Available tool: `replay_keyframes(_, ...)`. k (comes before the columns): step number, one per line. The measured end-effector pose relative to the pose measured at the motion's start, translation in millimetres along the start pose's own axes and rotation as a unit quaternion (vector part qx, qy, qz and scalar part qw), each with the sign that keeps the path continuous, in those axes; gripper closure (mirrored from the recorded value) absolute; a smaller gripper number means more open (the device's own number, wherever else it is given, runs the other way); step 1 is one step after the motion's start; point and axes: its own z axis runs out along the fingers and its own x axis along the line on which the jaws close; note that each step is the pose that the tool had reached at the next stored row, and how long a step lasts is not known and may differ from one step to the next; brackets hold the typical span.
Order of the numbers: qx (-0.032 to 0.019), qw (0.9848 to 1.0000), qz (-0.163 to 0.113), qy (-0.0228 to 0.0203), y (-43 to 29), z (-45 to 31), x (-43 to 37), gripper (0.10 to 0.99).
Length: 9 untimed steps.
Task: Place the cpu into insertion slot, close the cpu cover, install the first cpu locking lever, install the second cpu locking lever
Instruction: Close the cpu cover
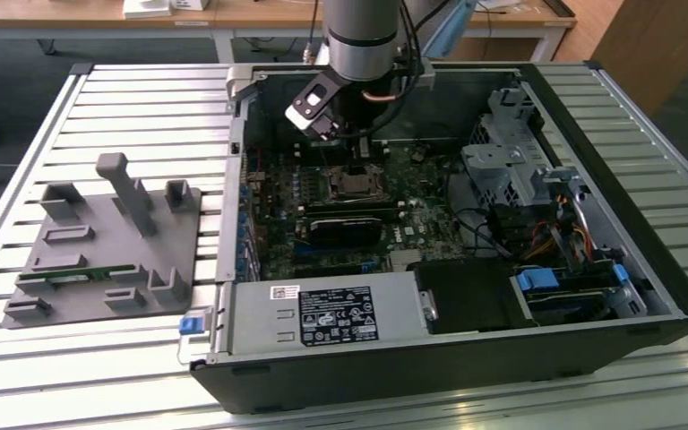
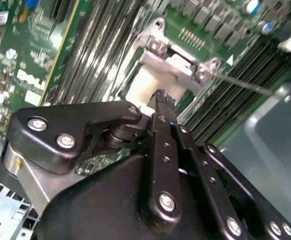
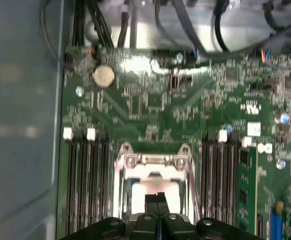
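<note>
Black gripper (image 3: 158, 198) fingertips pressed together, gripping nothing, poised just above the pale-topped cpu (image 3: 141, 192), which lies in the insertion slot (image 1: 354, 184) with green motherboard (image 3: 150, 100) around. Exterior view: slot at upper centre of the frame, inside the open computer case (image 1: 440, 363).

The case (image 1: 440, 367) lies open on the table (image 1: 141, 90), with a fixture (image 1: 105, 242) on the exterior view's left of it. Inside, the insertion slot (image 1: 351, 184) sits on the board (image 1: 428, 224), flanked by memory slots (image 3: 88, 185). The gripper (image 3: 157, 197) hangs just above the insertion slot. The power supply (image 1: 320, 315) lies against the case wall nearest the exterior camera.
</note>
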Motion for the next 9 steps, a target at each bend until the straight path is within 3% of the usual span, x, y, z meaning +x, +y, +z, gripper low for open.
replay_keyframes(9, 0.0000, 1.0000, 0.000, 0.0000, -16.0, 7.0, 0.2, 0.980)
